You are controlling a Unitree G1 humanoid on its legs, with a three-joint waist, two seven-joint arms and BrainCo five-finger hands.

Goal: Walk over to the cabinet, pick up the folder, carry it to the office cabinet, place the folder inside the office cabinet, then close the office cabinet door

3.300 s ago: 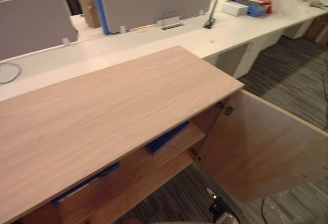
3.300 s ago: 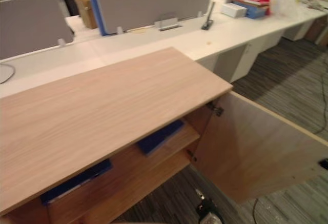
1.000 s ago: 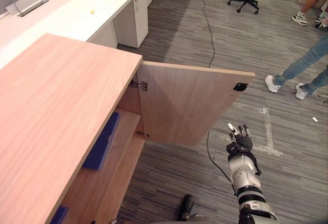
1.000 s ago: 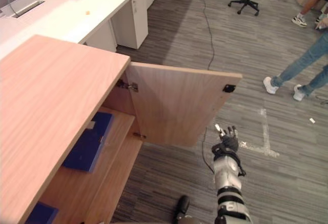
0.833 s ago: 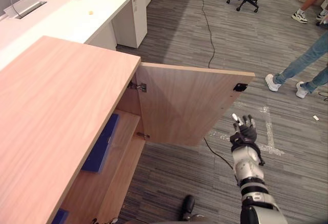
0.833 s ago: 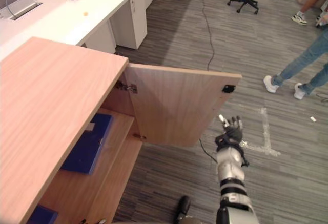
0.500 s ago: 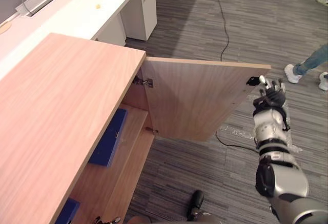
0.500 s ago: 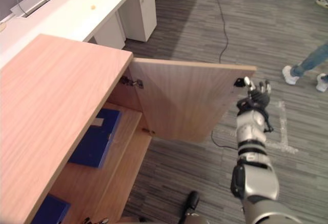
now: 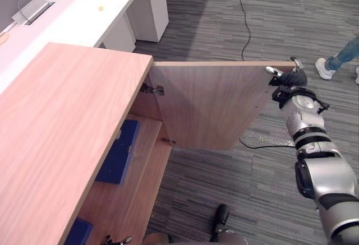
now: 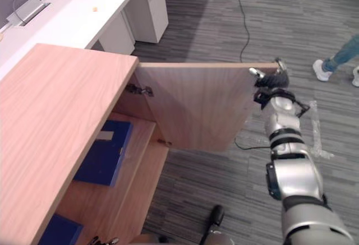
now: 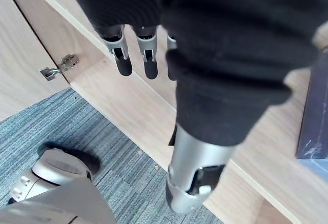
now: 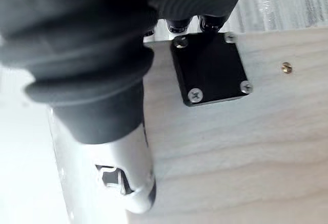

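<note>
The wooden office cabinet (image 9: 61, 127) stands with its door (image 9: 213, 105) swung wide open. A blue folder (image 10: 104, 151) lies flat on the upper shelf inside, and a second blue item (image 10: 56, 229) sits on the same shelf, nearer the camera. My right hand (image 9: 290, 79) is at the top free corner of the door. It is open, with its thumb (image 12: 125, 183) along the door's inner face beside a black catch plate (image 12: 210, 67) and its fingers reaching past the edge. My left hand (image 11: 123, 55) hangs open in front of the cabinet's lower shelf, holding nothing.
A long white desk (image 9: 84, 21) runs behind the cabinet. Striped grey carpet lies to the right of the door, crossed by a black cable (image 9: 241, 9). A person's white shoe (image 9: 324, 68) and leg stand at the far right.
My right hand has risen from low over the carpet to the door's top free corner and now touches it. The camera has turned a lot, down and to the right; the folder lies as before.
</note>
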